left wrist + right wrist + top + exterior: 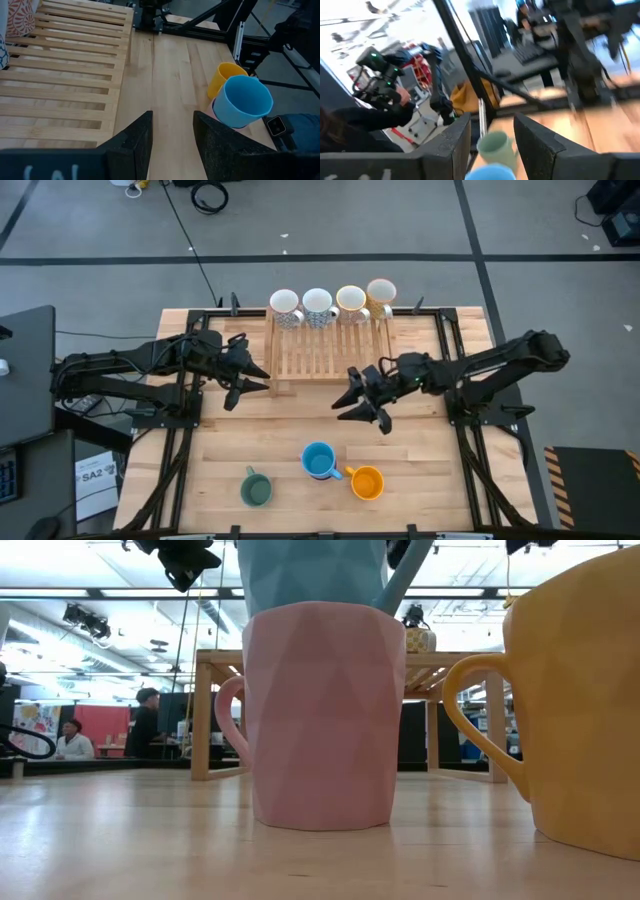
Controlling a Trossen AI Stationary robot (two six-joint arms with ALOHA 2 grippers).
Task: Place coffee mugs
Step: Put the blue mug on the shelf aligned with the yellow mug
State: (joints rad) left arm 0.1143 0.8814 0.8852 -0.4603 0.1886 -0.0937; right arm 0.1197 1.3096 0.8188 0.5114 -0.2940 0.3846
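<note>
Four mugs stand in a row along the far edge of the wooden rack (325, 345): a white mug with dark pattern (285, 307), a second white mug (318, 306), a cream mug (351, 302) and a mug with an orange pattern (381, 293), each just beside the next. Near the front edge of the table (220, 450) stand three more: a green mug (256, 488) on the left, a blue mug (319, 461) in the middle and an orange mug (367, 482) just to its right. The low view shows the blue mug seated inside a pink mug (322, 715), with the orange mug close beside the pair. The left gripper (243, 377) hangs above the table at the left edge of the rack; its fingers (132, 145) are parted with bare tabletop between them and hold nothing. The right gripper (360, 402) hangs just in front of the rack, right of centre, well apart from the front mugs; its fingers (540, 142) are also spread and hold nothing. In the room behind the table, two people (110, 730) are visible at a distance in the low view.
</note>
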